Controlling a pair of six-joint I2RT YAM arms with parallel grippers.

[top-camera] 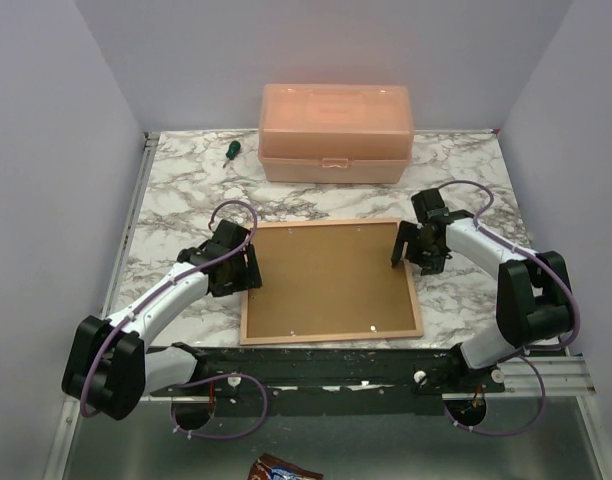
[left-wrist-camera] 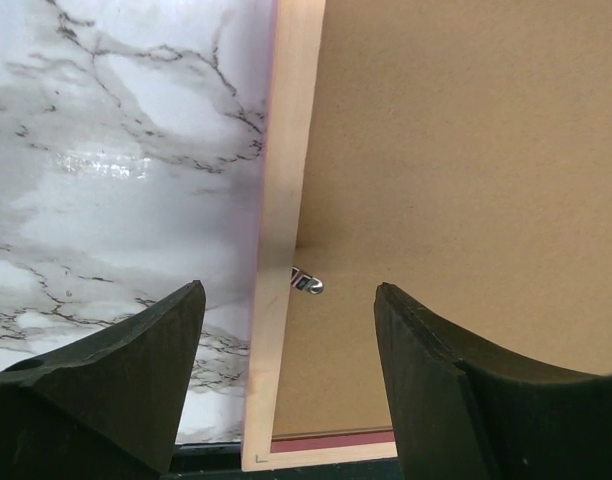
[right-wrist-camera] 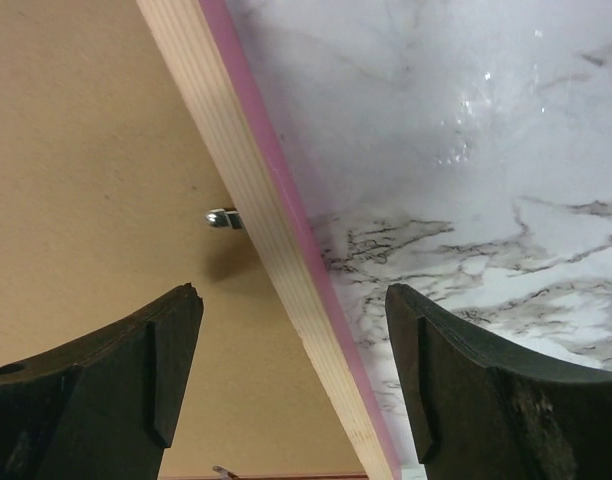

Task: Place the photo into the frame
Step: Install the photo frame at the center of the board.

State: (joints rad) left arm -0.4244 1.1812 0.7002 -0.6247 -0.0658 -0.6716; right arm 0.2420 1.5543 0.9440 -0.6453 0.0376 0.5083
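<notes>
The frame [top-camera: 331, 334] lies face down in the middle of the table, pale wood upward with a pink edge showing. A brown backing board [top-camera: 331, 278] fills it. The photo is hidden. My left gripper [top-camera: 248, 268] hangs over the frame's left rail [left-wrist-camera: 281, 250], open [left-wrist-camera: 288, 290], its fingers standing either side of the rail without touching it. A small metal clip [left-wrist-camera: 306, 282] sits just inside that rail. My right gripper [top-camera: 401, 245] is open [right-wrist-camera: 294, 292] astride the right rail [right-wrist-camera: 246, 190], near another clip [right-wrist-camera: 223, 217].
A pink plastic lidded box [top-camera: 336, 132] stands at the back of the marble table. A green-handled screwdriver [top-camera: 229, 151] lies to its left. Walls close in the left, right and back. A snack packet [top-camera: 281, 468] lies below the arm bases.
</notes>
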